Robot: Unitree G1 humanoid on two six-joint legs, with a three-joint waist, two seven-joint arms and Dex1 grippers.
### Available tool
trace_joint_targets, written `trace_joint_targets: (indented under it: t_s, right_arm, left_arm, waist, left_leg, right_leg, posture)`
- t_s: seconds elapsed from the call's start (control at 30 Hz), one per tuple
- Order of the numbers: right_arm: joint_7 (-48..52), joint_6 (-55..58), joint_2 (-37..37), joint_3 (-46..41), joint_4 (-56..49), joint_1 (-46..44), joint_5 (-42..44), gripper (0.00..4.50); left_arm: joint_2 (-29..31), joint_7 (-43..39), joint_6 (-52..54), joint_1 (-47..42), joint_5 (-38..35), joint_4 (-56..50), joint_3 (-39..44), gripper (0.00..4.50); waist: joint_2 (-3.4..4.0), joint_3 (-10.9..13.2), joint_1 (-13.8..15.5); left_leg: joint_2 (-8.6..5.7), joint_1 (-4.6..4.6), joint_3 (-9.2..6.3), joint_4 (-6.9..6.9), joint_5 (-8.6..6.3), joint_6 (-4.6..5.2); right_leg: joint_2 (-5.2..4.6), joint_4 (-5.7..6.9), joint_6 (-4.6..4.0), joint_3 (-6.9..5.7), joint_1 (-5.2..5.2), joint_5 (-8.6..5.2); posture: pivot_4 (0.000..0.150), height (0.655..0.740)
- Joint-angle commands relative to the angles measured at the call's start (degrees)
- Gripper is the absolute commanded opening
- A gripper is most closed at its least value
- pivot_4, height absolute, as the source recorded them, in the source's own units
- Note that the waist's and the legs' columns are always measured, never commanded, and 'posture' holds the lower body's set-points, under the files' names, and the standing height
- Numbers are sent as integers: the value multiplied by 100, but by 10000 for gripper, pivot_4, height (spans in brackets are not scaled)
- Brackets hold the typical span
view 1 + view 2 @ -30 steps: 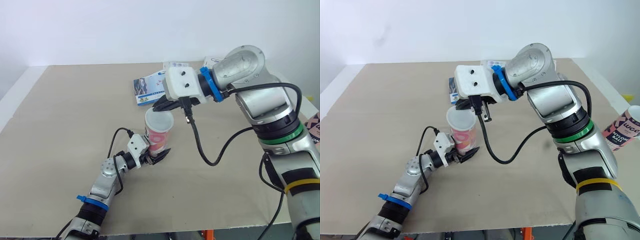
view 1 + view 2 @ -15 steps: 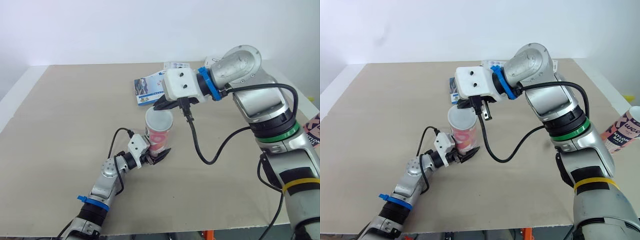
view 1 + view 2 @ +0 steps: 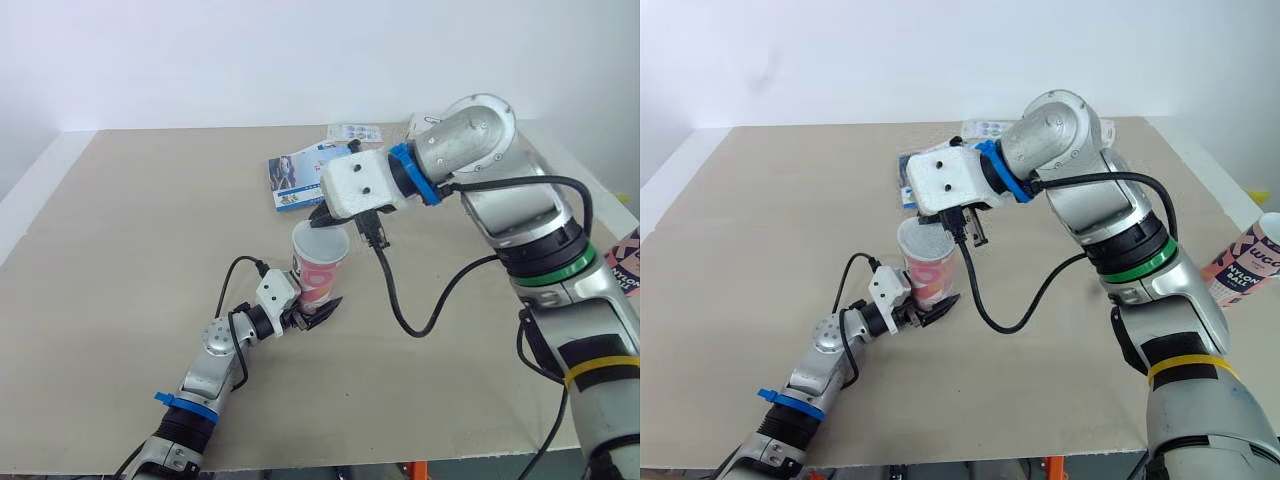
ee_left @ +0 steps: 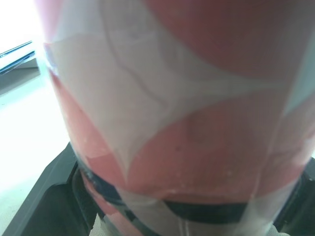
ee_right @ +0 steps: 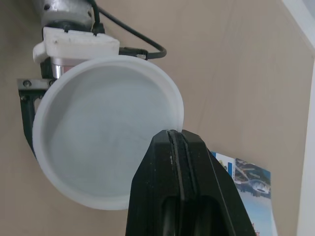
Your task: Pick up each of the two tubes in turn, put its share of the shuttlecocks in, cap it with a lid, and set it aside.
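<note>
Right wrist view, centre: a lid (image 5: 106, 132) appears seated on the tube (image 3: 318, 272), which is clamped by the left gripper (image 3: 318, 310). The right gripper (image 5: 173, 140) is closed, empty. Setting aside is not yet done.

The left arm (image 3: 213, 368) reaches forward from the lower left, low and nearly straight, with the forearm angled up to the right. Its white wrist (image 3: 275, 293) ends in the left gripper (image 3: 316, 310), whose 2 black fingers (image 4: 51, 196) clamp the base of the upright tube (image 3: 318, 272), 1 on each side.

The right arm (image 3: 535, 235) rises from the lower right, bends at a silver elbow (image 3: 470, 135), and turns back to the left. Its white wrist (image 3: 358, 185) tilts downward. The right gripper (image 3: 331, 219) has its 2 fingers (image 5: 170, 162) pressed together, tips at the tube's top rim.
</note>
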Motion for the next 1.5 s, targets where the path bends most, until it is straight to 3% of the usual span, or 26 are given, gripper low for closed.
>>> trace_joint_targets:
  t_s: [0.03,0.3,0.4,0.6,0.67,0.87,0.9,1.0,1.1,1.23,1.5]
  right_arm:
    - [111,-292,-53,57,-159,-2,-144,190]
    - [46,-613,-13,110,-81,85,-376,190]
    - [35,-643,3,107,-64,105,-410,9326]
    - [87,-617,48,67,-63,148,-394,39416]
    - [92,-590,69,30,-76,164,-373,44538]
    - [69,-25,294,-483,-95,-48,219,44538]
    - [71,78,325,-585,-68,-123,346,42232]
    - [161,344,312,-732,2,-271,631,31974]
    - [348,651,283,-687,-38,-261,865,17242]
    - [401,662,212,-410,-52,66,740,2283]
    - [433,304,155,204,204,492,217,878]
  left_arm:
    - [-11,31,68,150,-4,88,-42,39291]
    - [-3,32,76,135,-9,96,-31,39291]
    - [0,27,75,133,-12,99,-28,39291]
    - [0,12,70,113,-15,119,-25,39291]
    - [0,6,71,111,-14,121,-28,39291]
    - [6,-3,79,117,-12,108,-31,39291]
    - [8,-5,76,119,-12,109,-31,39291]
    - [12,-11,79,115,-17,112,-29,39291]
    - [13,-16,81,111,-24,109,-23,39291]
    - [5,-17,85,106,-28,115,-25,39291]
    - [11,-35,139,115,-24,98,-41,39291]
  waist:
    - [0,0,0]
    - [1,-1,0]
    - [1,-1,0]
    - [6,-16,-1]
    - [6,-22,-1]
    - [7,-24,-4]
    - [7,-24,-2]
    - [5,-23,10]
    - [5,-23,11]
    - [5,-23,11]
    - [12,-33,9]
  left_leg:
    - [0,0,0,0,0,0]
    - [0,1,0,0,0,0]
    - [0,2,0,0,0,0]
    - [1,7,3,-2,0,0]
    - [1,8,3,-4,0,0]
    - [3,13,9,-5,0,0]
    - [4,12,9,-5,0,0]
    - [4,6,5,-4,0,0]
    - [3,4,5,-5,-1,0]
    - [3,5,2,-4,-1,1]
    - [2,10,5,-4,-1,1]
  right_leg:
    - [0,0,0,0,0,0]
    - [0,0,0,0,1,0]
    - [0,0,-1,0,1,0]
    - [1,0,-2,0,3,-1]
    - [1,0,-4,0,3,-2]
    - [3,1,-10,0,2,1]
    - [3,1,-10,0,2,1]
    - [1,1,-8,-1,0,0]
    - [-1,0,-5,-1,1,-2]
    - [1,0,-6,-1,1,-2]
    - [3,0,-5,-1,4,-2]
  posture:
    - [1500,7400]
    - [1500,7400]
    - [1500,7400]
    - [1500,7400]
    - [1500,7400]
    - [1500,7400]
    - [1500,7400]
    - [1500,7400]
    - [1500,7400]
    - [1500,7400]
    - [1500,7400]
